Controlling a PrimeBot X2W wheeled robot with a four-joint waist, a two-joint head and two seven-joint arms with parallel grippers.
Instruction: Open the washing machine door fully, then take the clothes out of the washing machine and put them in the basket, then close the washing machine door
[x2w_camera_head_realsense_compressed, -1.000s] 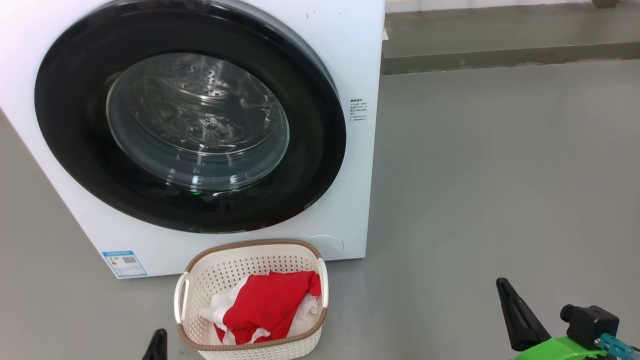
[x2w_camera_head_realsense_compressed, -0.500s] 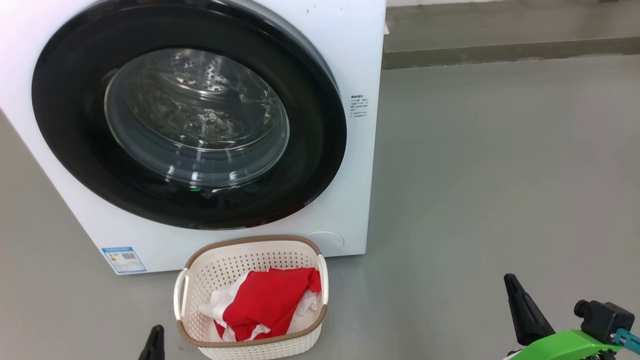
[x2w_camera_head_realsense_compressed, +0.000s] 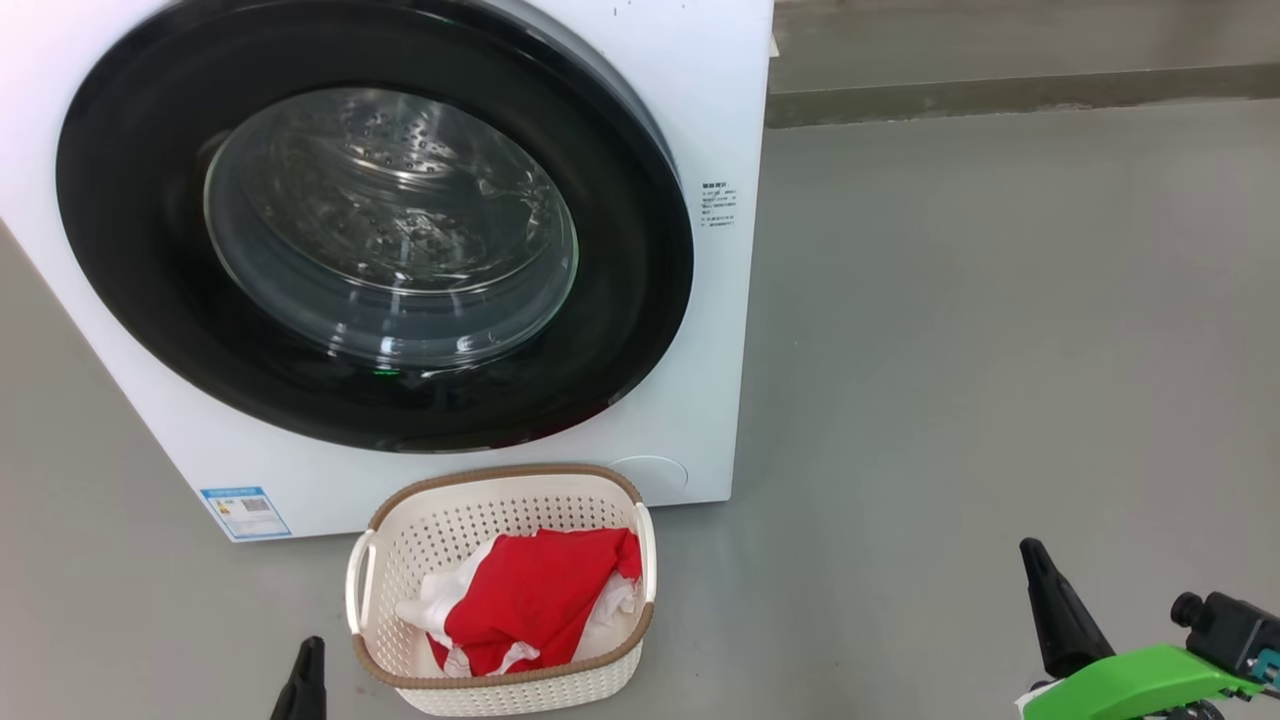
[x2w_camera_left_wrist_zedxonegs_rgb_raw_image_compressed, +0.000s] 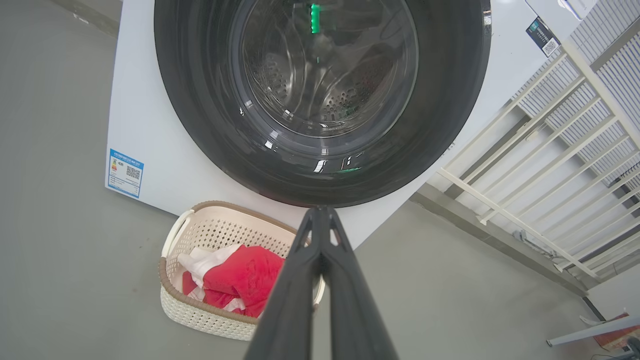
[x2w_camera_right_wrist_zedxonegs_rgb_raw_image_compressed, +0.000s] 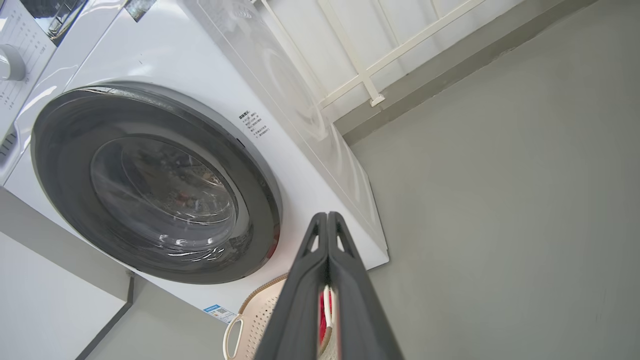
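The washing machine stands on the grey floor toward its far left. The washing machine door is shut flat against the front, its black rim running close to the cabinet's right edge. Through the glass the steel drum shows, with no cloth that can be made out.

The basket sits on the floor just before the machine's lower front edge, below the door's bottom arc; whether its far rim touches the cabinet cannot be told. The clothes, red with white parts, lie inside it, below the brown rim. A blue sticker marks the cabinet's lower left corner.

The left claw pokes up at the near edge of the floor, just left of the basket, with its fingers pressed together and nothing between them. The right claw stands well off to the right, also pressed together and empty.

Right of the machine the floor lies open as far as a low kerb along its far edge. In the left wrist view a white railing rises behind that kerb.
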